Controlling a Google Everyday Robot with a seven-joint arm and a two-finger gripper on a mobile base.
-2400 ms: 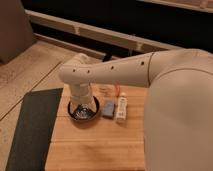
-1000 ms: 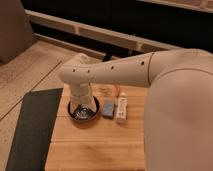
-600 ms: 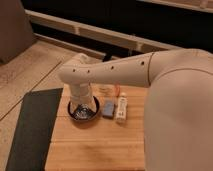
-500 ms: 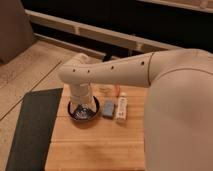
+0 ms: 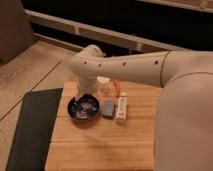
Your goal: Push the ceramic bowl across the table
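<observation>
although the gripper (image 5: 83, 95) is seen well above the table (image 5: 100, 145), its grip cannot be told; the ceramic bowl (image 5: 83, 109) is set below it.

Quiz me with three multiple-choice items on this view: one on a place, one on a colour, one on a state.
1. Where is the gripper?
A. above the far rim of the ceramic bowl
B. over the mat
C. beside the white tube

2. What colour is the block next to the bowl?
A. red
B. blue-grey
C. green

3. How does the bowl sit?
A. overturned
B. lifted off the wood
C. upright on the table

Answers:
1. A, the arm ends above that rim.
2. B, its top shows blue-grey.
3. C, its speckled inside faces up.
</observation>
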